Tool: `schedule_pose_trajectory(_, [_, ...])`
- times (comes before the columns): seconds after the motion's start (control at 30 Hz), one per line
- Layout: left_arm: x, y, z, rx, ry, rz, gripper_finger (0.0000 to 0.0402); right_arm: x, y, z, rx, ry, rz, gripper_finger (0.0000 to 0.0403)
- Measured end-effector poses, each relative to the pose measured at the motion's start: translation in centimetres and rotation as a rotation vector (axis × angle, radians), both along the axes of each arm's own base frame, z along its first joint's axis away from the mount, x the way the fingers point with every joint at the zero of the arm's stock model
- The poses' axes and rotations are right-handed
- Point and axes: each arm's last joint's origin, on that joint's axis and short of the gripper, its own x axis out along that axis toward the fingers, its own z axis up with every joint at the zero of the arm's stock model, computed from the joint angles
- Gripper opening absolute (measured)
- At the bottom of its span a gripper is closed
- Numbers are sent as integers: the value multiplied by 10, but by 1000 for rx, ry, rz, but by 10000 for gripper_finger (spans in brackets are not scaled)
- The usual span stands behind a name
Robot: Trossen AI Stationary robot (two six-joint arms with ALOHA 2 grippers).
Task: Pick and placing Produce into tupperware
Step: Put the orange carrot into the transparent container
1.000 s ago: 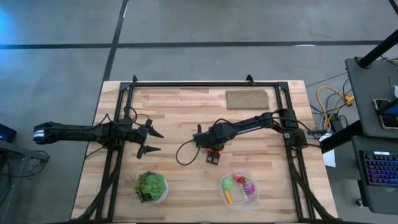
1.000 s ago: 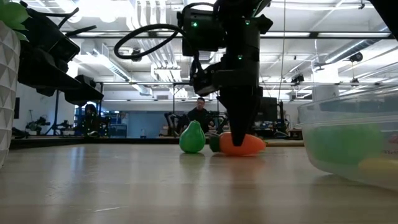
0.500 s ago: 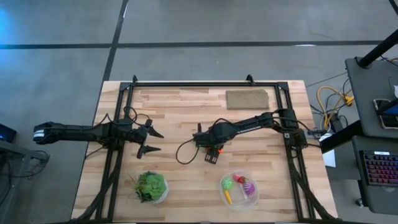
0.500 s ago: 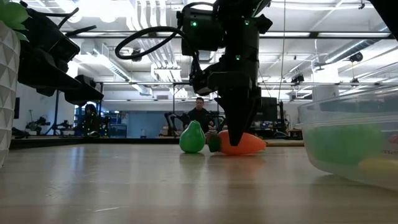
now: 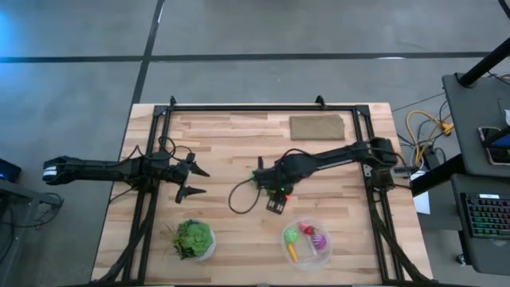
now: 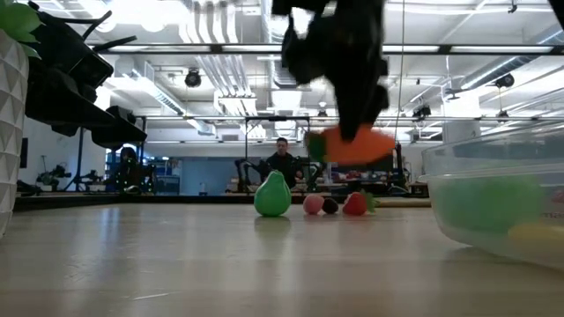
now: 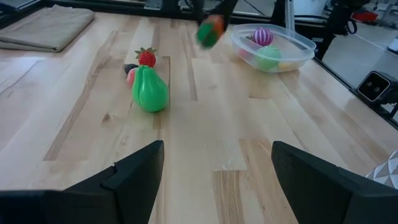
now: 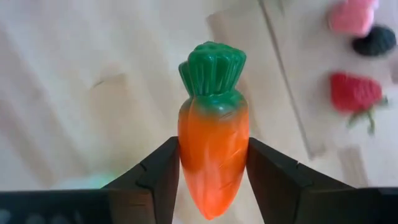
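Right gripper [image 8: 212,180] aloft, clamping carrot [image 8: 212,143].

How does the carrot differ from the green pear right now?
The carrot is orange with a green top; the green pear is all green. The carrot is clamped in the right gripper above the table; the pear stands upright on the wood, untouched. Both are toy produce outside the tupperware.

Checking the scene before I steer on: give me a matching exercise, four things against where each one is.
Things:
1. carrot
2. green pear
3. tupperware
4. left hand

Places:
A. lying on the table beside the strawberry
B. near the table's front edge, holding some produce
C. open, off to the table's left side
D. clamped in the right hand, lifted off the table

Pairs: 1-D, 2-A, 3-B, 4-C
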Motion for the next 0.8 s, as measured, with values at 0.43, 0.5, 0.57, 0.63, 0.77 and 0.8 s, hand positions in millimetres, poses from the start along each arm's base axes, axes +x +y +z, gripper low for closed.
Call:
schedule_pose_trajectory(0.43, [0,0,0,0,0,0,283,-76,108,45,24,112,-93,168])
schedule_pose_trajectory(0.5, [0,0,0,0,0,0,283,-80,122,34,14,152,-112,168])
schedule_pose_trajectory(0.57, [0,0,0,0,0,0,283,-78,130,21,9,176,-143,168])
schedule_pose_trajectory(0.63, [0,0,0,0,0,0,283,-75,134,11,-9,202,-182,168])
schedule_pose_trajectory(0.77, [0,0,0,0,0,0,283,-71,137,-2,-27,233,-241,175])
schedule_pose_trajectory(0.8, [0,0,0,0,0,0,283,-70,137,-3,-28,235,-241,181])
